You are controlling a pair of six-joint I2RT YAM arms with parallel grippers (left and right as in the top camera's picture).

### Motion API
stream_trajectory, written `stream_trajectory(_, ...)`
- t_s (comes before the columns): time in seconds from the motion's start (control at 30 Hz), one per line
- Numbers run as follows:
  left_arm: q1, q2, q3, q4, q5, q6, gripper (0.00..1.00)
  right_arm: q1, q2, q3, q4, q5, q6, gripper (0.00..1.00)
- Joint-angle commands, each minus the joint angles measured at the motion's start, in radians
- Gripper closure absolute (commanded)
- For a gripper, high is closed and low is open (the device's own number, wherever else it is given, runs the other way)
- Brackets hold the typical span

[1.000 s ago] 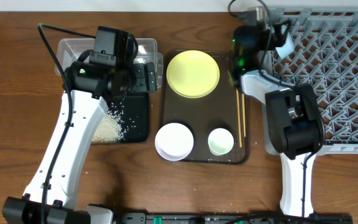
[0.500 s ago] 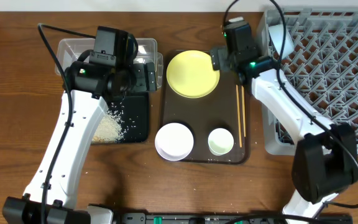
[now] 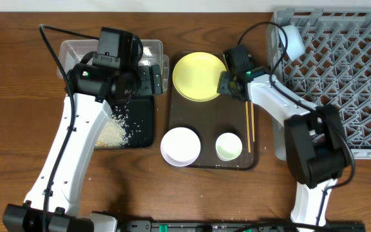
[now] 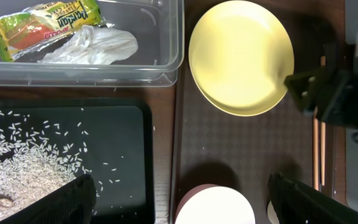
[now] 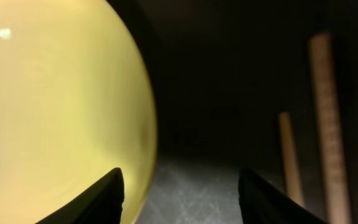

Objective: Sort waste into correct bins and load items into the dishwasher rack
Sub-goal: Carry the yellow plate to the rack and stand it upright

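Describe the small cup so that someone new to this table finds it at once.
Find the dark brown serving tray in the middle of the table, with the yellow plate at its far end. At the tray's near right corner, between the white bowl and the chopsticks, stands the small cup. It is the smallest round dish there and the only one pale green inside.

I'm seeing a smooth, slightly glossy yellow plate (image 3: 199, 76), clear shiny plastic tub (image 4: 79, 76), crinkly glossy wrapper (image 4: 42, 22), matt black tray (image 4: 128, 146), bare wooden chopsticks (image 3: 250, 125), wood-grain table (image 3: 18, 129).
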Motion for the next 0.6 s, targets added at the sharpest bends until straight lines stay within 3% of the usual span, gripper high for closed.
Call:
stream_trajectory(0.0,0.002,0.002,0.008,-0.003,-0.012,-0.002,0.09,0.013,0.032,-0.006,0.001,-0.008,0.084,0.46)
stream_trajectory(0.13,0.002,0.002,0.008,-0.003,-0.012,-0.002,0.09,0.019,0.050,-0.006,0.005,-0.026,0.090,0.64)
stream_trajectory(0.27,0.002,0.002,0.008,-0.003,-0.012,-0.002,0.09,0.009,0.039,-0.005,0.001,-0.025,0.089,0.99)
stream_trajectory(0.37,0.002,0.002,0.008,-0.003,-0.012,-0.002,0.09,-0.013,-0.002,-0.004,-0.006,-0.024,0.076,0.99)
stream_trajectory(0.57,0.002,0.002,0.008,-0.003,-0.012,-0.002,0.09,-0.109,-0.235,0.018,-0.006,0.035,-0.099,0.99)
